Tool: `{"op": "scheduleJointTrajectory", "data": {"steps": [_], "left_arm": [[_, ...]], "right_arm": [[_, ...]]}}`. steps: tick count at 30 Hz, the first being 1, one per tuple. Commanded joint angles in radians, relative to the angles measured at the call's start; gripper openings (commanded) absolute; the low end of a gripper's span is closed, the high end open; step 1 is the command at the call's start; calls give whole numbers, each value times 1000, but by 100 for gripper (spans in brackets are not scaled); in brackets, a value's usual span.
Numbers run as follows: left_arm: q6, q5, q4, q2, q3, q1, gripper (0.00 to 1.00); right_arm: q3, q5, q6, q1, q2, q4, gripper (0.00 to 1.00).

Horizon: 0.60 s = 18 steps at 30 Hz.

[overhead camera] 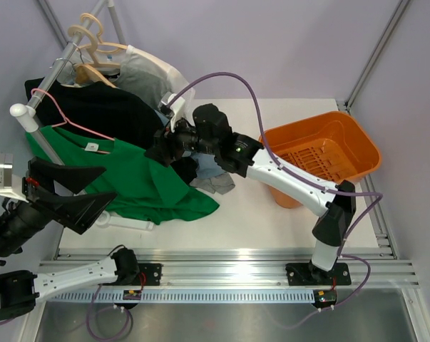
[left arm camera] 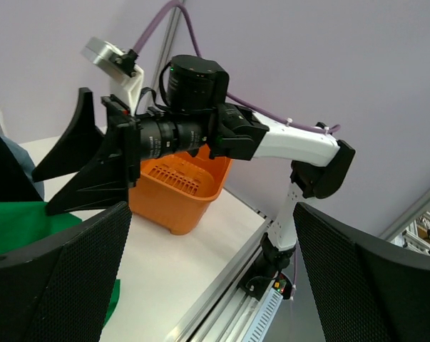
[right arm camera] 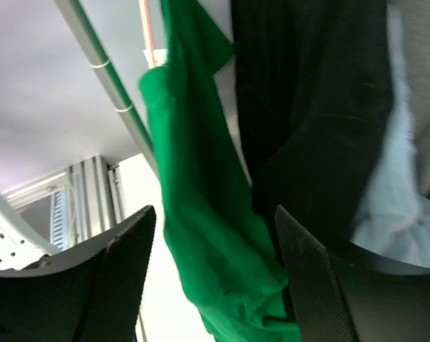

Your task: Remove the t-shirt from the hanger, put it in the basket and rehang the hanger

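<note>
Bright green t-shirt (overhead camera: 150, 182) hangs on the pink hanger (overhead camera: 90, 130), its hem reaching the worktop (overhead camera: 272, 228); the right pincer (right arm camera: 215, 210) is spread around its side fold, the left pincer (overhead camera: 104, 184) spread and empty, so a squeeze could also catch the adjacent black shirt (overhead camera: 108, 110).

We find the t-shirt (right arm camera: 200, 178) hanging between the jaws of the right gripper (right arm camera: 215, 214), the rack pole (right arm camera: 108, 78) ahead-left of it, the black shirt (right arm camera: 307, 92) blocking ahead-right.

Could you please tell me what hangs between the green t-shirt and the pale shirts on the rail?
A black shirt, beside the t-shirt, clearest in the top view.
</note>
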State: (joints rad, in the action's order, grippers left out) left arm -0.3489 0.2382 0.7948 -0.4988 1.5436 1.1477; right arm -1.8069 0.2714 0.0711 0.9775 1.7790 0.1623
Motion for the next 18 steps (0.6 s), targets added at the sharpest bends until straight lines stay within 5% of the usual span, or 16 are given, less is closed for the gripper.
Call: {"op": "scheduleJointTrajectory", "data": {"steps": [1,9,18], "left_arm": [[13,-72,-3,5,-10,3,99],[18,-51,14,12,-30,3,99],[18,-27,14,29,-43,3,99]], "right_arm": [[-78,49,-31,23,26,6,73],[-147,49,-62,63,102,8,66],[-183,57,-22,64,152,-14,39]]}}
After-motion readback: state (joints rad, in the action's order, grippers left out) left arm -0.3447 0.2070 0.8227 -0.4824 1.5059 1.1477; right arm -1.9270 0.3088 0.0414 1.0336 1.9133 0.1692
